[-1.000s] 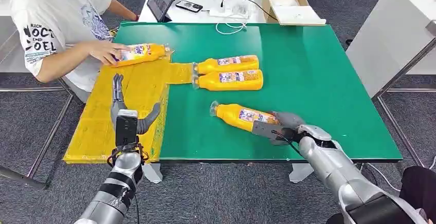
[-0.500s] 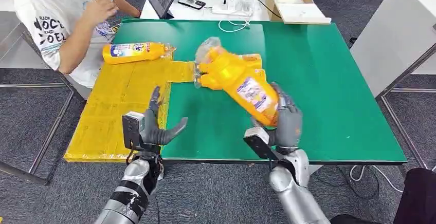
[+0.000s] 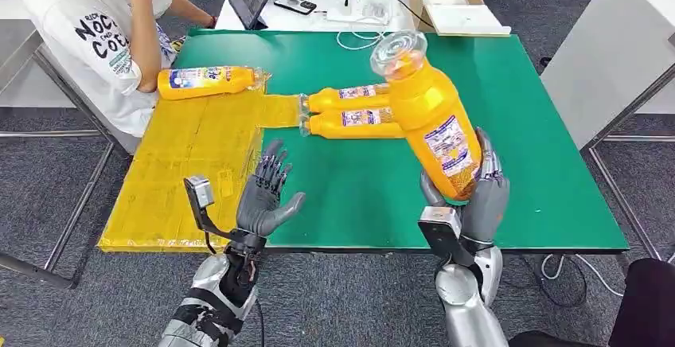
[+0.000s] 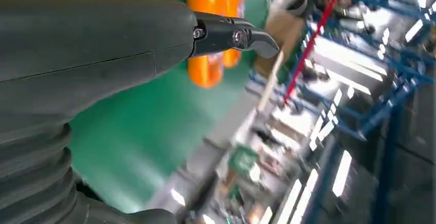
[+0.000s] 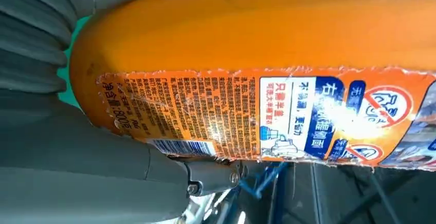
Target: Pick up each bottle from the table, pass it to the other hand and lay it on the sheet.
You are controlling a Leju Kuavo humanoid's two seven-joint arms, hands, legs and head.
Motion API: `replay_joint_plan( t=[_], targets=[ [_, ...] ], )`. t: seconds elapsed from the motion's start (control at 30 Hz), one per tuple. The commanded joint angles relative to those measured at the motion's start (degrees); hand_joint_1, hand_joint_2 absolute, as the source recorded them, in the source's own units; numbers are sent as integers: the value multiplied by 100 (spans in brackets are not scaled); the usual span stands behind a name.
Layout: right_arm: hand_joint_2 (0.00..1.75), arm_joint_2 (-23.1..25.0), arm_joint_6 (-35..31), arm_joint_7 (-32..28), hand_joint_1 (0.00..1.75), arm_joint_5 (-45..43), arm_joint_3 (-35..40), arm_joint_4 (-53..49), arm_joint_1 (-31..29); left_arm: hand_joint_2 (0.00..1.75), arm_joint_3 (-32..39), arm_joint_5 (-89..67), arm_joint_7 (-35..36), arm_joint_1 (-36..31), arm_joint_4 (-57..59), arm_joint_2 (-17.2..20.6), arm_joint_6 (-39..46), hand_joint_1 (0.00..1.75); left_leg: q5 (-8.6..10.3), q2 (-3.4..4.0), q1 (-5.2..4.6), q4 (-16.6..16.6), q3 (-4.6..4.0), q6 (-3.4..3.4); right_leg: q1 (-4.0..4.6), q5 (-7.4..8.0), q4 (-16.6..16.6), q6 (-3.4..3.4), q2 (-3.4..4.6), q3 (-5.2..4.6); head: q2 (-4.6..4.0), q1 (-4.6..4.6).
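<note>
Orange bottle (image 3: 434,120) held up over the green table (image 3: 525,124) in the right hand (image 3: 477,196).

It is a glossy orange bottle with a clear cap and a printed label (small text, blue panel), gripped at its base, neck tilted away. The left hand (image 3: 267,196) waits with fingers spread, holding nothing, near the table's front edge, just beside the yellow sheet (image 3: 183,172). Bare green lies between the hands; two bottles (image 3: 354,112) lie mid-table, another bottle (image 3: 207,81) on the sheet's far end.

**Orange bottles, green table, yellow sheet**

The held bottle (image 3: 434,120) is orange with a clear cap and an orange, blue and white label. Three more orange bottles (image 3: 354,111) carry matching labels. The table (image 3: 517,116) is green, the sheet (image 3: 187,164) yellow. Both hands (image 3: 267,196) are grey.
</note>
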Motion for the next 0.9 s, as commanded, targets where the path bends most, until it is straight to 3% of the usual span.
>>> replay_joint_plan(
  t=[0.03,0.17,0.33,0.67,0.9],
  targets=[
    [175,23,50,-24,175,-56,-6,292,-132,175,-57,80,57,-45,47,265,-79,0,-11,11,-1,-5,28,3,3,-9,-5,-14,3,25,0,-2],
    [175,2,584,-102,175,-126,318,504,-48,175,-125,293,-20,102,-186,342,-568,0,-8,14,-2,-6,20,3,1,-4,-7,-10,8,18,0,0],
    [175,262,1025,-124,175,-272,766,1139,-11,175,-295,-24,-158,268,-562,302,-518,0,-11,18,2,-7,24,0,5,-6,-7,-14,11,22,0,0],
    [175,646,1553,214,175,-266,1491,3069,-816,175,-562,-13,-134,167,-406,229,-721,0,-6,22,6,-5,15,2,7,-1,-5,-10,16,11,0,0],
    [175,802,1582,418,175,-253,1634,3797,-1325,175,-734,-155,-103,102,-271,195,-706,0,-7,14,6,-5,22,1,7,-7,-4,-14,4,20,0,0]
  ],
)
